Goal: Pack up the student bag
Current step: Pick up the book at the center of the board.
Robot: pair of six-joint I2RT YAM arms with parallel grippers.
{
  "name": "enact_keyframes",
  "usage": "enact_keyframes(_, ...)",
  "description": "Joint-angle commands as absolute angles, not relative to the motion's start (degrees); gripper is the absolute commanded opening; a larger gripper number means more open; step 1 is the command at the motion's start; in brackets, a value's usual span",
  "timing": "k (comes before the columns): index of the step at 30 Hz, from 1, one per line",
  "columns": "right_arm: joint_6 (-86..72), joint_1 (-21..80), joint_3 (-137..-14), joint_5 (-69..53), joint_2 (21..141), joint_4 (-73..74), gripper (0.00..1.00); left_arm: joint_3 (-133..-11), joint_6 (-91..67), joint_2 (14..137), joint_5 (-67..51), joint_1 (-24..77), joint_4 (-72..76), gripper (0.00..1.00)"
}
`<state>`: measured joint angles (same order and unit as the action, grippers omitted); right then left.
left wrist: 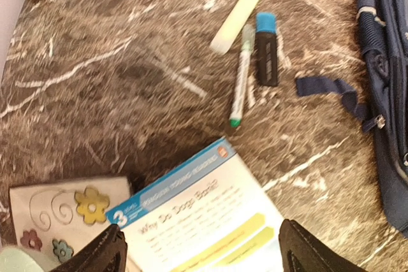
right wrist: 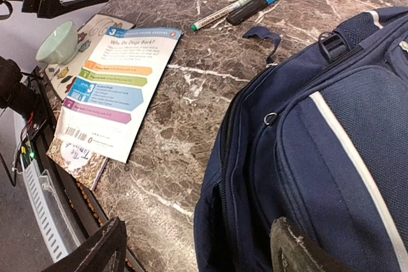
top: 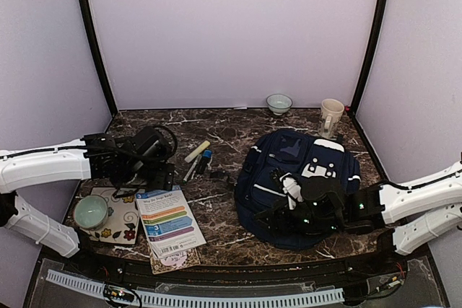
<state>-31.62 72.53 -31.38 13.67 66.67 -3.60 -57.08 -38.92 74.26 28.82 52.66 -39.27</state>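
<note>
The student bag is a large navy backpack lying flat on the right half of the marble table, its zip edge and a white stripe showing in the right wrist view. My right gripper hovers open over the bag's near left edge; one finger is above the fabric and the other above the table, with nothing between them. My left gripper is open above the top of a "Why Do Dogs Bark?" book, holding nothing. The bag's edge shows at the right of the left wrist view.
A yellow highlighter, a green-tipped pen and a blue-capped black marker lie between book and bag. A pale green cup sits on a floral card. A bowl and a white mug stand at the back.
</note>
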Motion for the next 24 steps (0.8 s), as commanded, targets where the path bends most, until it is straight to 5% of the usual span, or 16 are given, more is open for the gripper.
enact_keyframes(1, -33.4, 75.1, -31.9, 13.9, 68.5, -8.8, 0.78, -51.5, -46.7, 68.0, 28.0, 52.6, -46.4, 0.86)
enact_keyframes(15, -32.9, 75.8, -32.6, 11.9, 75.9, -11.5, 0.79, -29.1, -53.1, 51.1, 18.9, 41.9, -29.7, 0.87)
enact_keyframes(24, -32.0, 75.8, -32.6, 12.6, 75.3, -13.0, 0.79, -20.5, -50.6, 52.9, 10.0, 31.6, -13.4, 0.83)
